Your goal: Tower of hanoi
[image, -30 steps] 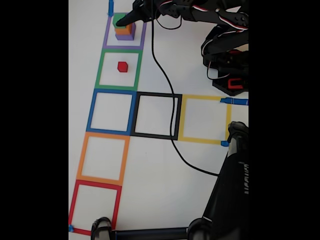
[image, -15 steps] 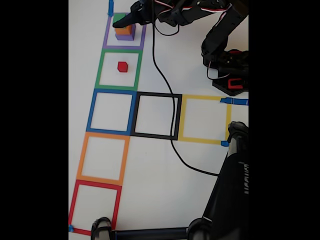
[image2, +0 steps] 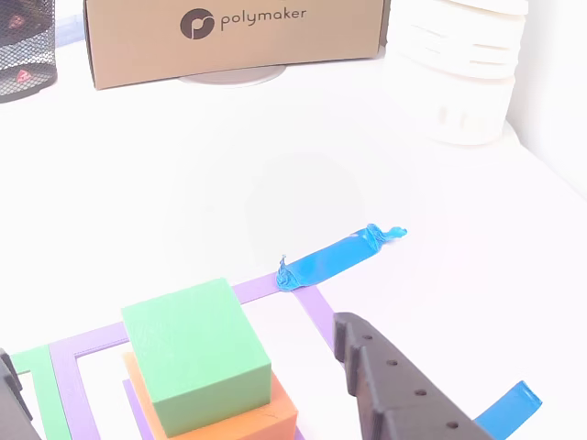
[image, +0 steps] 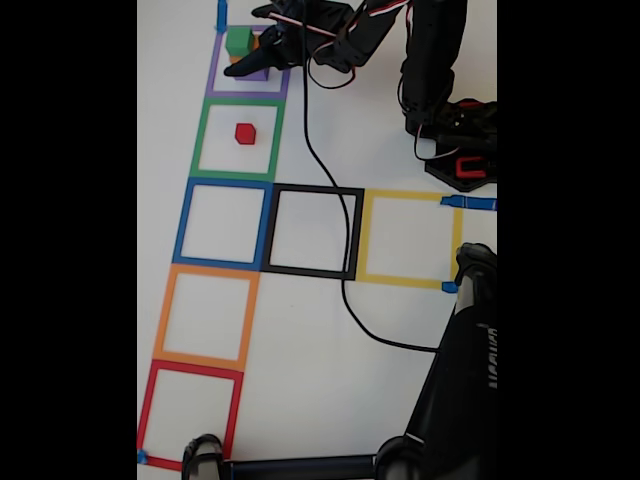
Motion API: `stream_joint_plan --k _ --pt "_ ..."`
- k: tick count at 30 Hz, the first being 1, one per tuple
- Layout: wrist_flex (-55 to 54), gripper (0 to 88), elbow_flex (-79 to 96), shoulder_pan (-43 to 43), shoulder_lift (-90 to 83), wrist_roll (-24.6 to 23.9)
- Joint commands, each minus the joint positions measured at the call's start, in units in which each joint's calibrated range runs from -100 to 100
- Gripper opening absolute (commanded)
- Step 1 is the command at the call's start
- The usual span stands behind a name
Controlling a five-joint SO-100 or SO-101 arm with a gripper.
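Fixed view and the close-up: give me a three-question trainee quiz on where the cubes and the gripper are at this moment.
1. True or false: the red cube lies inside the green tape square.
2. Which cube sits directly on the orange cube? A) red B) purple C) green
3. Fill in: the stack stands inside the ______ tape square.

Key
1. True. It lies alone there, apart from the stack.
2. C. The green cube tops the stack; the gripper is low beside it, one finger showing to the right of the stack in the close-up.
3. Purple.
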Motion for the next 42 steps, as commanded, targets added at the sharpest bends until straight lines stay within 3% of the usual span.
stream_joint_plan --k 1,24,42 --pt "-1.59 41.1 -2.46 -0.90 -0.23 0.00" --pt "-4.67 37.6 -4.01 -3.49 5.10 0.00" --pt "-5.00 25.5 -4.01 -5.03 5.99 0.00"
